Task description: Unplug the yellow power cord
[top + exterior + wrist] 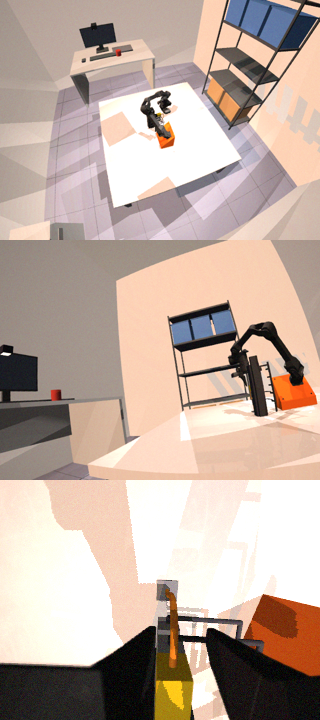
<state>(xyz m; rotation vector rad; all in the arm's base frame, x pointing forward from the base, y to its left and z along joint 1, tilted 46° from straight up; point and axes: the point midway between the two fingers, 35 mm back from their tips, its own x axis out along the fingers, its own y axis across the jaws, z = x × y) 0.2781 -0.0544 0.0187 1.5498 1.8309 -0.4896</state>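
The yellow plug is low in the wrist view, running out of its bottom edge. In the exterior view only a yellow sliver shows beside the upright black power strip. The orange-yellow cord runs from the plug toward a small grey block. My gripper is open, with one finger on each side of the plug in the wrist view and a gap on the right. It is close beside the strip. Whether the plug is seated in its socket is hidden.
Dark wire rings stand just right of the plug in the wrist view. The orange block stands beyond them, with my arm's base on it. A white table carries everything.
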